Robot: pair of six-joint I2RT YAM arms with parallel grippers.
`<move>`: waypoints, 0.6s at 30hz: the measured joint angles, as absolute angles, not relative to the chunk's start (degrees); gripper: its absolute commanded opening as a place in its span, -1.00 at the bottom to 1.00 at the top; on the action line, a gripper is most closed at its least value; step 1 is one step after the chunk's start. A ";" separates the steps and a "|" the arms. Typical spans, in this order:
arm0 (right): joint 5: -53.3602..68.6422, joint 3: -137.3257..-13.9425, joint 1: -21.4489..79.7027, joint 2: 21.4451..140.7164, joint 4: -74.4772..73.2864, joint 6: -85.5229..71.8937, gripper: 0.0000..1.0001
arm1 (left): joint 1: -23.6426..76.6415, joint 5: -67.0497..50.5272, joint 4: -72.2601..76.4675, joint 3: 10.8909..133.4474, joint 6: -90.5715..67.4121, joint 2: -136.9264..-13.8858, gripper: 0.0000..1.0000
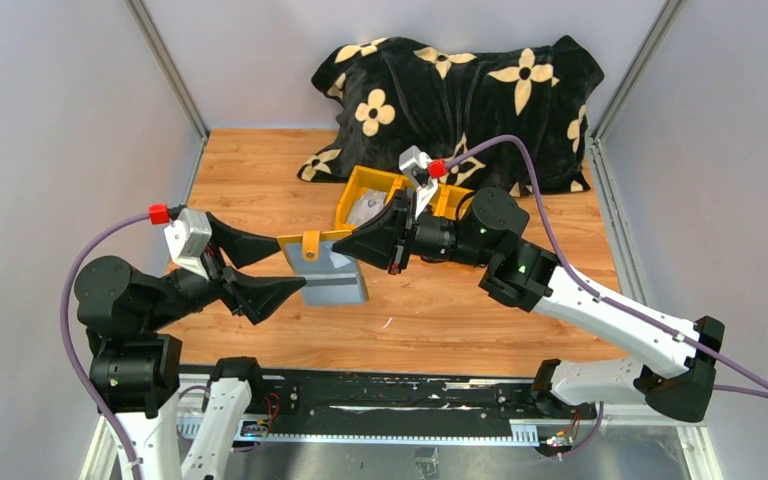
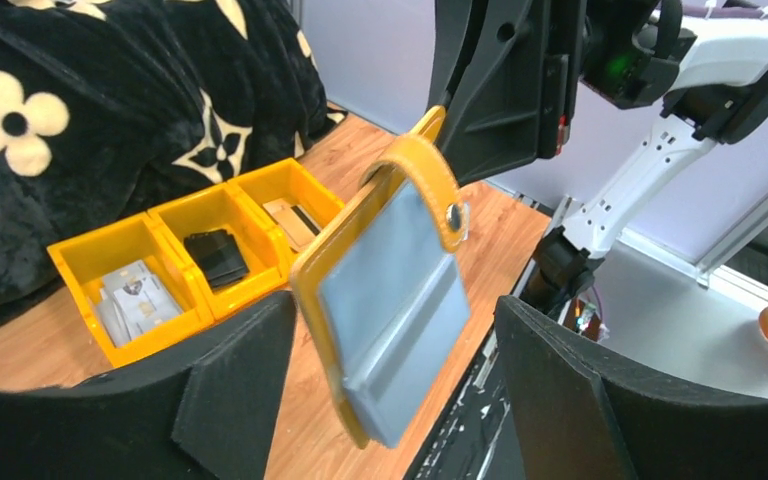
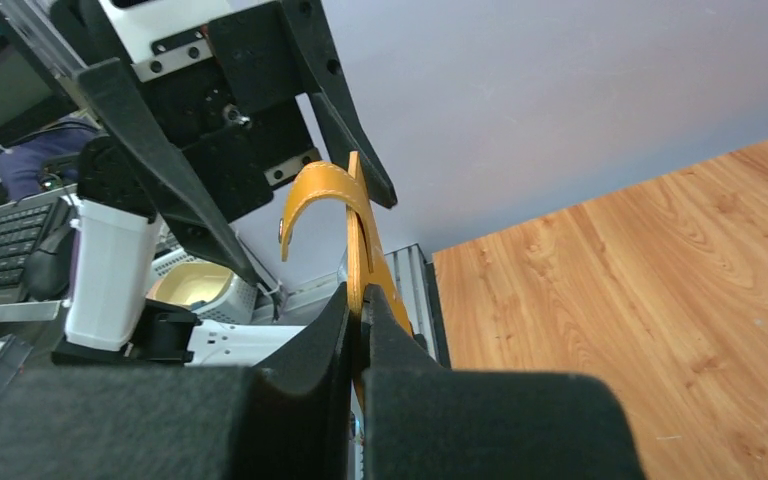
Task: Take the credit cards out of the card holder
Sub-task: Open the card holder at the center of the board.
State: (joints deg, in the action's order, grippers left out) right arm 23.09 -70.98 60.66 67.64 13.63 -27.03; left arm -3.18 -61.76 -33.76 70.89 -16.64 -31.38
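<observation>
The mustard-yellow card holder [image 1: 333, 278] hangs open above the table, its grey plastic sleeves facing the left arm. My right gripper [image 1: 345, 243] is shut on its top yellow edge; in the right wrist view the pads [image 3: 345, 335] pinch the thin yellow leaf [image 3: 355, 225]. My left gripper [image 1: 290, 263] is open, one finger on each side of the holder without touching it. In the left wrist view the holder [image 2: 390, 290] hangs between my fingers [image 2: 230, 390], snap tab at the top. Pale grey cards [image 2: 135, 300] lie in a yellow bin compartment. I cannot tell if the sleeves hold cards.
A yellow three-compartment bin [image 1: 355, 188] stands behind the holder; in the left wrist view its rim [image 2: 70, 258] shows, with a black folded pouch [image 2: 215, 255] in the middle compartment. A black flowered blanket [image 1: 460, 90] lies at the back. The table's near edge runs below the holder.
</observation>
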 measured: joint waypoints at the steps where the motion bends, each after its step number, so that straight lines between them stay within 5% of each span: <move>1: 23.90 -71.24 60.66 67.70 13.63 -27.59 -1.00 | -3.18 -61.80 -33.93 70.52 -16.27 -31.16 0.49; 10: 31.55 -72.82 60.60 69.17 16.95 -33.80 -1.00 | -3.18 -62.78 -34.37 69.30 -14.74 -30.00 0.16; 18: 36.64 -74.74 60.58 74.52 20.47 -39.72 -1.00 | -3.18 -65.98 -34.57 69.08 -15.33 -30.00 -0.66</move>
